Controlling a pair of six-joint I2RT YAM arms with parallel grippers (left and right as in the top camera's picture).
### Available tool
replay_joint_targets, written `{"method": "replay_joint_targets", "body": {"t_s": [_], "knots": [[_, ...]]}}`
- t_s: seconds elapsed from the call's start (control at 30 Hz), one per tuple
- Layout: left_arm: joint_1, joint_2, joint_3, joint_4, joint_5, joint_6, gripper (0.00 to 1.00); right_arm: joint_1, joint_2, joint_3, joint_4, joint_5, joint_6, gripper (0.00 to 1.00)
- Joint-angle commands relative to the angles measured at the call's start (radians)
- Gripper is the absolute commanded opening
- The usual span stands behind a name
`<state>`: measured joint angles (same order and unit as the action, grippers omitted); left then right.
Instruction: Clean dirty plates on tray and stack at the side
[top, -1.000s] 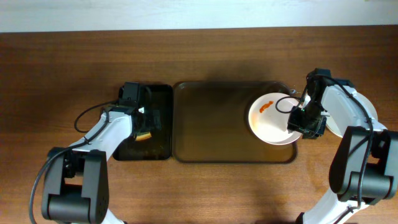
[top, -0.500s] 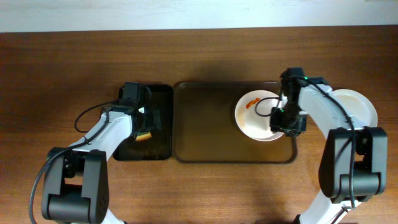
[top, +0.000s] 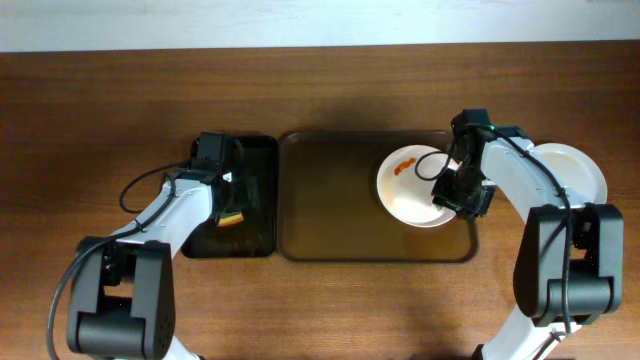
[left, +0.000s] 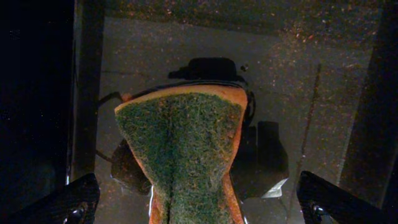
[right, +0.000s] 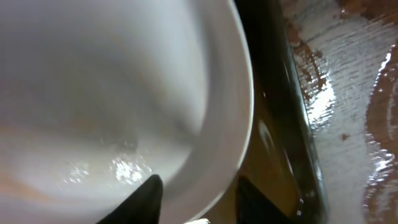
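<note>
Right wrist alone shows the right claw (right: 196, 199) straddling the plate (right: 93, 81) rim; left wrist alone shows the sponge (left: 180, 149)'s green face at the left claw (left: 199, 204). Clamped or apart: both apart.

The tray (top: 330, 200) sits mid-table (top: 330, 300), with a smaller bin (top: 262, 228) just beside it on the left. The sponge (left: 183, 149) lies in that bin, between the fingers of the left gripper (top: 235, 195). A plate (top: 410, 190) rests in the tray's right part, and its right rim lies between the fingers of the right gripper (top: 455, 195). A second plate (top: 580, 165) sits on the table right of the tray.
</note>
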<state>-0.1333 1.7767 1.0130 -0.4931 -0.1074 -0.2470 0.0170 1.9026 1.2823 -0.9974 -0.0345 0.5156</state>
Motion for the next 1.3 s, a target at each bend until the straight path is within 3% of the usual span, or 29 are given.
{"method": "replay_joint_targets", "body": {"t_s": [0.0, 0.1, 0.13, 0.17, 0.2, 0.37, 0.53, 0.67, 0.77, 0.87, 1.0, 1.03, 1.07, 1.1, 1.2, 1.27], "knots": [[-0.001, 0.007, 0.001, -0.001, 0.007, 0.001, 1.0, -0.011, -0.011, -0.049, 0.034, -0.01, 0.096, 0.3], [-0.001, 0.007, 0.001, -0.001, 0.007, 0.001, 1.0, -0.012, -0.011, -0.071, 0.041, -0.009, 0.122, 0.25], [-0.001, 0.007, 0.001, -0.001, 0.007, 0.001, 1.0, -0.012, -0.011, -0.071, 0.045, -0.01, 0.122, 0.2], [-0.001, 0.007, 0.001, -0.002, 0.007, 0.001, 1.0, -0.012, -0.011, -0.071, 0.048, -0.009, 0.121, 0.07], [-0.001, 0.007, 0.001, -0.001, 0.007, 0.001, 1.0, -0.012, -0.011, -0.071, 0.049, -0.009, 0.116, 0.04], [-0.001, 0.007, 0.001, -0.001, 0.007, 0.001, 1.0, -0.005, -0.011, -0.071, 0.09, -0.009, -0.156, 0.04], [-0.001, 0.007, 0.001, -0.001, 0.007, 0.001, 1.0, -0.005, -0.011, -0.071, 0.158, -0.009, -0.315, 0.06], [-0.001, 0.007, 0.001, -0.001, 0.007, 0.001, 1.0, -0.005, -0.011, -0.05, 0.164, -0.011, -0.381, 0.32], [-0.001, 0.007, 0.001, -0.001, 0.007, 0.001, 1.0, -0.005, -0.011, 0.022, 0.098, -0.035, -0.381, 0.45], [-0.003, 0.007, 0.001, 0.015, 0.007, 0.001, 1.0, -0.005, -0.011, 0.113, 0.013, -0.044, -0.381, 0.73], [-0.004, 0.007, 0.001, 0.068, 0.109, 0.001, 0.98, -0.005, -0.011, 0.173, -0.002, -0.082, -0.38, 0.84], [-0.002, 0.007, 0.001, 0.048, 0.119, 0.001, 0.7, -0.005, -0.011, 0.173, -0.007, -0.12, -0.38, 0.86], [-0.001, 0.007, 0.001, 0.023, 0.119, 0.001, 0.54, -0.004, -0.011, 0.173, -0.014, -0.145, -0.38, 0.87], [-0.003, 0.007, 0.001, -0.013, 0.119, 0.001, 0.5, -0.003, -0.011, 0.173, -0.027, -0.157, -0.38, 0.88], [-0.003, 0.019, -0.015, -0.047, 0.119, 0.001, 0.66, -0.003, -0.011, 0.173, -0.063, -0.157, -0.38, 0.96], [-0.003, 0.042, -0.039, -0.048, 0.119, 0.001, 0.69, -0.003, -0.011, 0.173, -0.07, -0.156, -0.381, 0.98]]}}
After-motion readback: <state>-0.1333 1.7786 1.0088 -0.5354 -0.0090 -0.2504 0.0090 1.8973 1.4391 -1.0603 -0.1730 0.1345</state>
